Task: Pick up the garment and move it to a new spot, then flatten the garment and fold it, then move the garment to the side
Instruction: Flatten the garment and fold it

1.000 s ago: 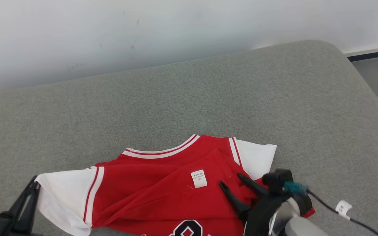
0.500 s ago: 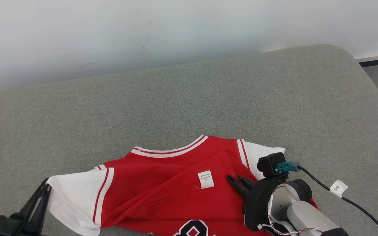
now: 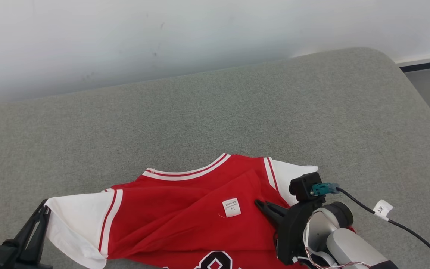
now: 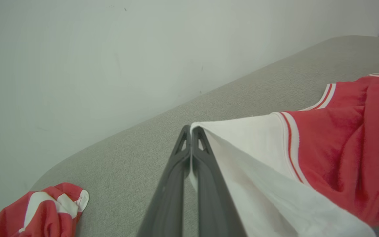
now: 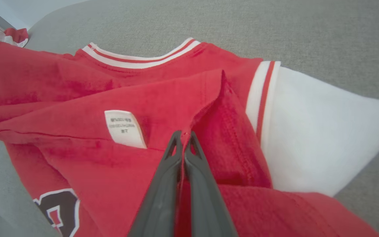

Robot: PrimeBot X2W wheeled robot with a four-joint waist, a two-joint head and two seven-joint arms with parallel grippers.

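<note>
flatten step. shirt [image 3: 170,224] rumpled near cushion's [image 3: 237,112] front edge. left gripper [image 3: 44,206] pinches white sleeve [image 3: 74,215], right gripper [image 3: 258,204] pinches folded-over red flap [image 5: 163,95]. next: probably pull apart and lay the flap flat.

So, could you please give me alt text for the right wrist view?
The right claw is shut on a fold of a red jersey lying on a grey cushion. A white care label sits left of the claw; a white sleeve spreads right.
</note>
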